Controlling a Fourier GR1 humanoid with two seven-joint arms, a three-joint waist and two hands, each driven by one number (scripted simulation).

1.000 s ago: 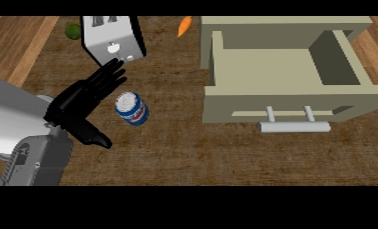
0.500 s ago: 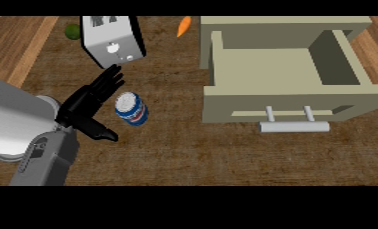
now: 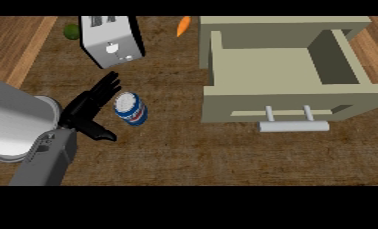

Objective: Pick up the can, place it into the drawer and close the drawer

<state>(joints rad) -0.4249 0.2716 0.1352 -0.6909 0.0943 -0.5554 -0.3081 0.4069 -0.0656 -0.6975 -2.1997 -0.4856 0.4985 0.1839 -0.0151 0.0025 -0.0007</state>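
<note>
Left hand [image 3: 87, 107]: black, at the end of a grey forearm entering from the lower left. Fingers straight and spread, pointing up and to the right; thumb sticking out low toward the right. Hand is open and holds nothing.

Can [image 3: 131, 108]: stands upright on the tabletop [image 3: 184, 148] just right of the hand, in the gap between fingers and thumb. White top, blue and white side. Whether the fingers touch it cannot be told; no finger curls round it.

Toaster [image 3: 111, 40]: above the hand and can, near the far edge, silver with two slots on top, slightly tilted in view. Apart from the can.

Green round item [image 3: 71, 31]: just left of the toaster, partly hidden by it.

Carrot [image 3: 183, 26]: orange, right of the toaster, near the drawer's back left corner.

Drawer [image 3: 221, 105]: right half of the view, well apart from the can. Beige, pulled open, inside visible. Light bar handle [image 3: 293, 125] on its front face, toward the near edge.

Right hand: not seen.
</note>
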